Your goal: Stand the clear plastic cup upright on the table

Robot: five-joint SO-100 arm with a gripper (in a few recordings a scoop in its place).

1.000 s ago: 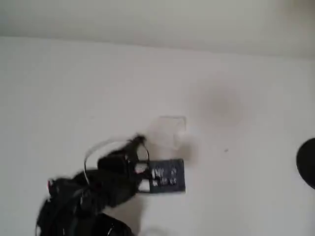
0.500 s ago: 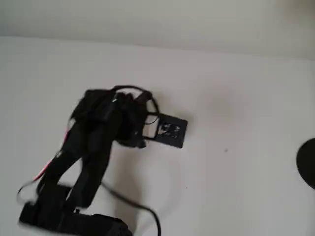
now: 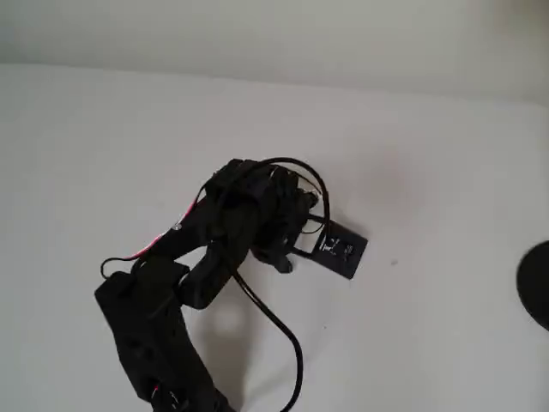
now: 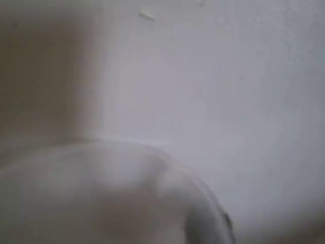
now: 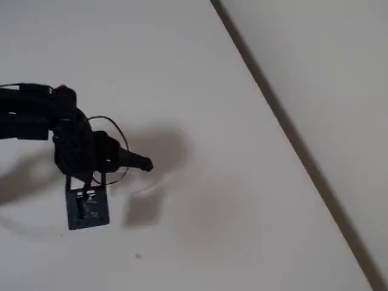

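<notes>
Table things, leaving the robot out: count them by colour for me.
Clear: 1, the clear plastic cup, blurred close up in the wrist view.
Dark: 1, a round object at the overhead view's right edge.
Total: 2.

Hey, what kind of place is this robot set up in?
Probably a bare test bench or lab corner. A plain white table meets a pale wall, and the black arm's gripper hangs over it. A dark round object sits at the overhead view's right edge.

Your clear plastic cup (image 4: 117, 198) fills the lower left of the wrist view, a blurry curved rim against the white table (image 4: 244, 91).
</notes>
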